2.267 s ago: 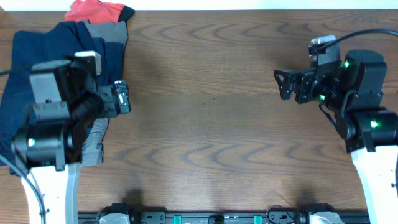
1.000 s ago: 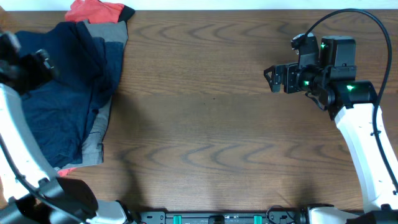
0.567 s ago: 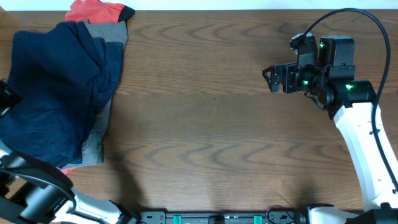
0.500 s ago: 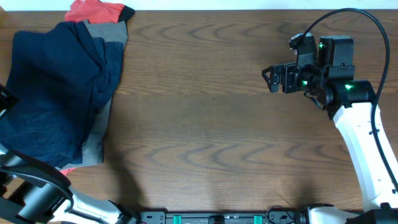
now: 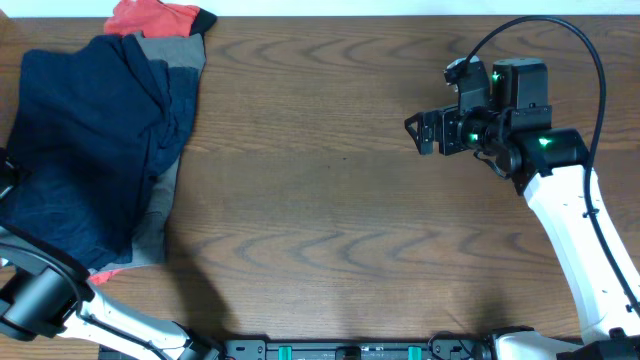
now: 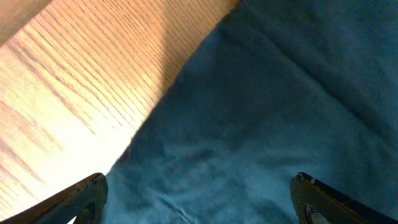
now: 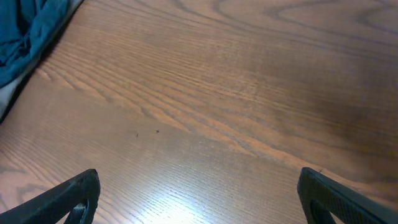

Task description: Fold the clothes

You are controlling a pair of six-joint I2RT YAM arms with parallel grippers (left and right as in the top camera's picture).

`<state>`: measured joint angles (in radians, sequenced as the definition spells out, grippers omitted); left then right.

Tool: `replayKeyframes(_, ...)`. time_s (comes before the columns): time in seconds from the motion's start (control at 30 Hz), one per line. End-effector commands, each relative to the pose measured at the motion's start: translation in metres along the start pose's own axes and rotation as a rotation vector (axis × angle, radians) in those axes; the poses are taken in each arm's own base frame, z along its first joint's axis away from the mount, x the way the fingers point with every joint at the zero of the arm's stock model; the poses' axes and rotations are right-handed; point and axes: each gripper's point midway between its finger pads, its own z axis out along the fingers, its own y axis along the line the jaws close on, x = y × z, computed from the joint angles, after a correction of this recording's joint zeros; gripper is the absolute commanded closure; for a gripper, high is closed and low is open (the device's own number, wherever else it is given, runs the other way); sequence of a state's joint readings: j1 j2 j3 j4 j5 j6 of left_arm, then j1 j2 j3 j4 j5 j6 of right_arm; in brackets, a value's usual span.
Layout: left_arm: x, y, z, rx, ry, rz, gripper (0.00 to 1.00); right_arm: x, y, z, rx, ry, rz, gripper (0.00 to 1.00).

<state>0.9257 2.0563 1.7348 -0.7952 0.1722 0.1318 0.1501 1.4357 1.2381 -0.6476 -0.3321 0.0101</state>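
Clothes [image 5: 90, 140], a soft dark navy cloth heap, show fully now our spread-open left gripper [image 6: 199, 193] moved aside above them, so we can grab one.

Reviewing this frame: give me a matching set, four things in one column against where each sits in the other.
Things:
1. navy garment
2. red-orange garment
3. grey garment
4. right gripper

Places:
A. over the bare table, apart from the garments
B. by the table's far edge
C. on top, covering most of the other garments
D. showing at the navy piece's edge, from underneath

Pairs: 1-C; 2-B; 3-D; 4-A
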Motion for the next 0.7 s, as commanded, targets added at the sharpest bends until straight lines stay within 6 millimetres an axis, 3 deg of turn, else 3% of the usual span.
replayKeyframes(0.0, -0.007, 0.01, 0.003, -0.05, -0.018, 0.032, 0.06, -0.006, 0.002, -0.001, 0.005, -0.008, -0.021, 0.01)
replayKeyframes(0.33, -0.01, 0.022, 0.026, -0.059, -0.023, 0.019, 0.07, -0.007, 0.002, -0.001, 0.004, -0.011, -0.014, 0.01)
replayKeyframes(0.53, 0.001, 0.023, 0.045, -0.054, 0.026, 0.013, 0.18, -0.007, 0.002, -0.001, 0.005, -0.015, -0.015, 0.01)
replayKeyframes(0.67, 0.004, 0.023, 0.048, -0.053, 0.036, 0.01, 0.32, -0.008, 0.002, -0.001, 0.004, -0.018, -0.016, 0.02)
